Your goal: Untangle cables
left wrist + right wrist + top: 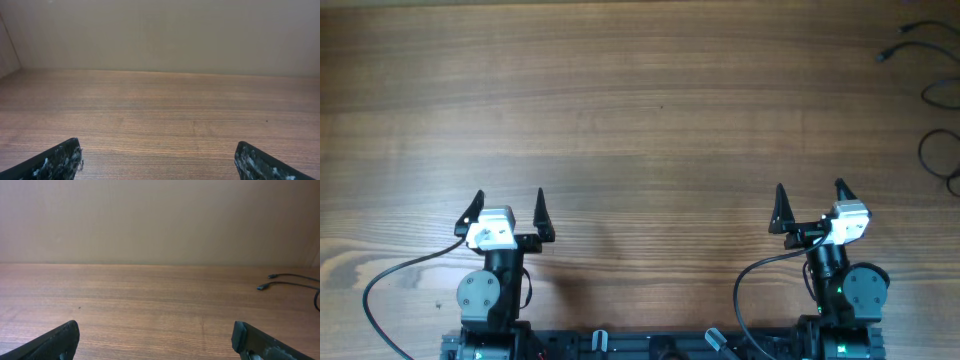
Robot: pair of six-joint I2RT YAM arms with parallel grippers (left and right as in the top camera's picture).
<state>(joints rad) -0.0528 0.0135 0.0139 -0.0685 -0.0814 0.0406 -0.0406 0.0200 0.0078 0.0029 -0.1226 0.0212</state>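
Observation:
The thin black cables [935, 95] lie in loops at the far right edge of the table, partly cut off by the overhead view. Two of their small plug ends [266, 286] show at the right of the right wrist view, far ahead of the fingers. My left gripper [508, 208] sits near the front edge at the left, open with bare wood between its fingers. My right gripper [810, 203] sits near the front edge at the right, open and holding nothing, well short of the cables. Both grippers [157, 152] [155, 332] point toward the back wall.
The wooden table [640, 120] stretches wide ahead of both arms. A plain beige wall [160, 35] closes the far side. Thick black robot wires [390, 275] curve beside each arm base at the front edge.

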